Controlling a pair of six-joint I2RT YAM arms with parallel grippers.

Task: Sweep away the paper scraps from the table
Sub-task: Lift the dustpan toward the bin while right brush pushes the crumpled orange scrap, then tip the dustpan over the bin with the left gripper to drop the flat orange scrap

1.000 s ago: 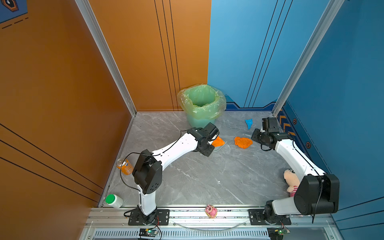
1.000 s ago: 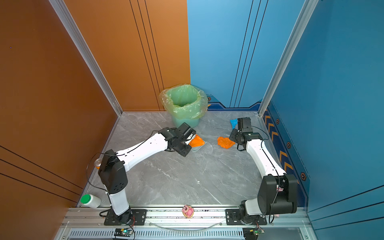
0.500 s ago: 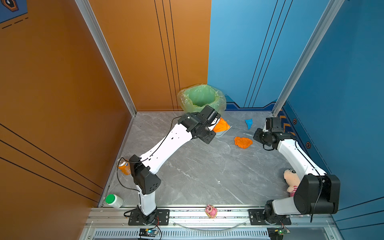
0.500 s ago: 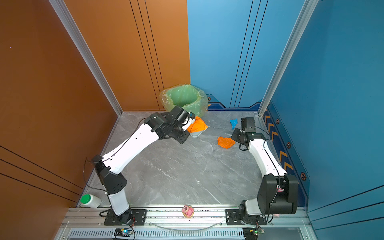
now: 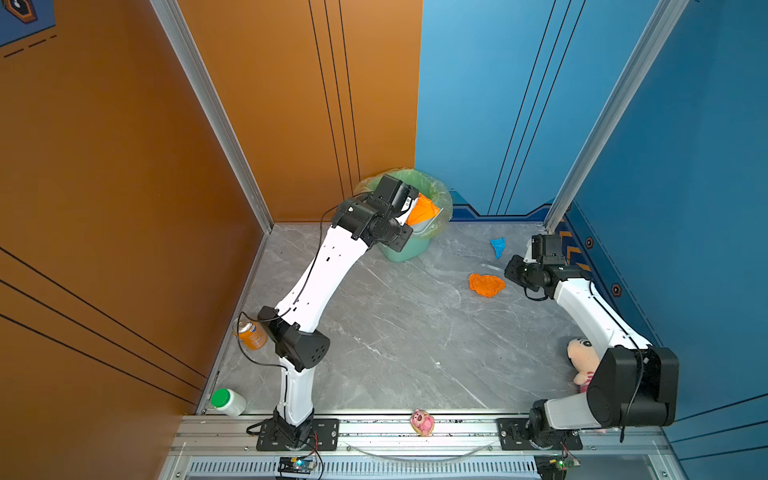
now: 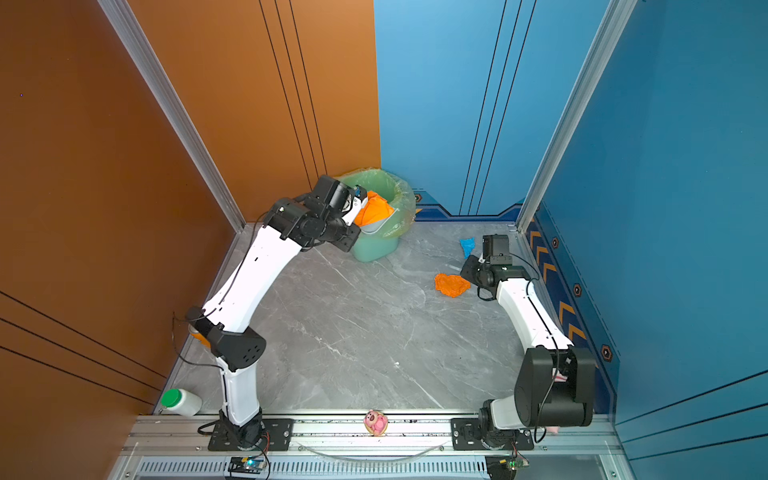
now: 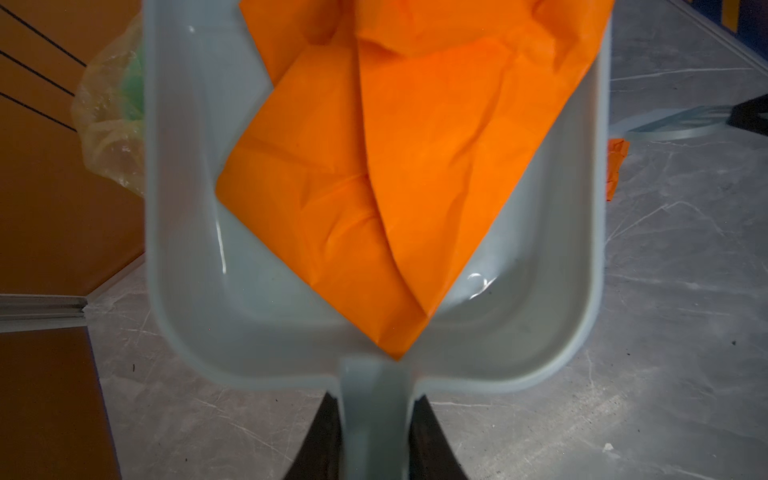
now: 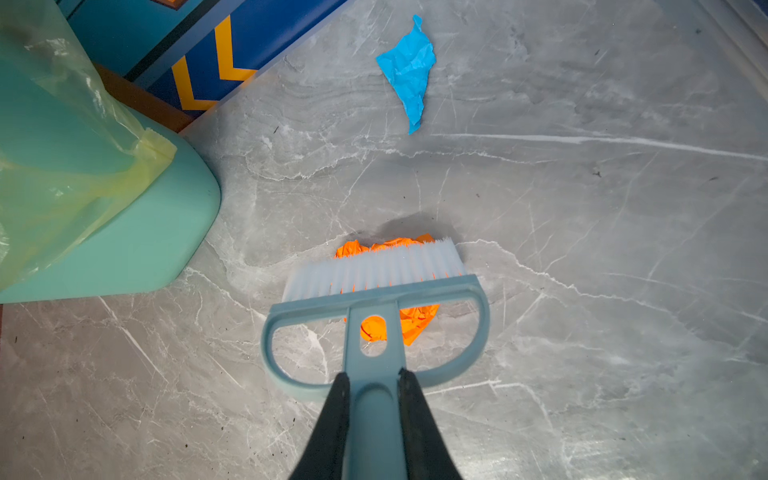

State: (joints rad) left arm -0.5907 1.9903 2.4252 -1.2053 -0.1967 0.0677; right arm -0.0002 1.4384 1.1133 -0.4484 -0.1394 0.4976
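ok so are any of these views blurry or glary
Left wrist view: the dustpan has small glare streaks on its inner wall. Right wrist view: the brush is sharp, and a dark shadow lies on the table beside the orange scrap. Both top views: sharp and evenly lit.

This is a robotics lab test cell rather than a home: a grey marble-patterned table (image 5: 395,332) boxed in by orange and blue panel walls (image 5: 291,104), with two white robot arms (image 5: 328,266) bolted to the aluminium rails (image 5: 374,434) (bare circuit boards (image 5: 297,463) sit just below).
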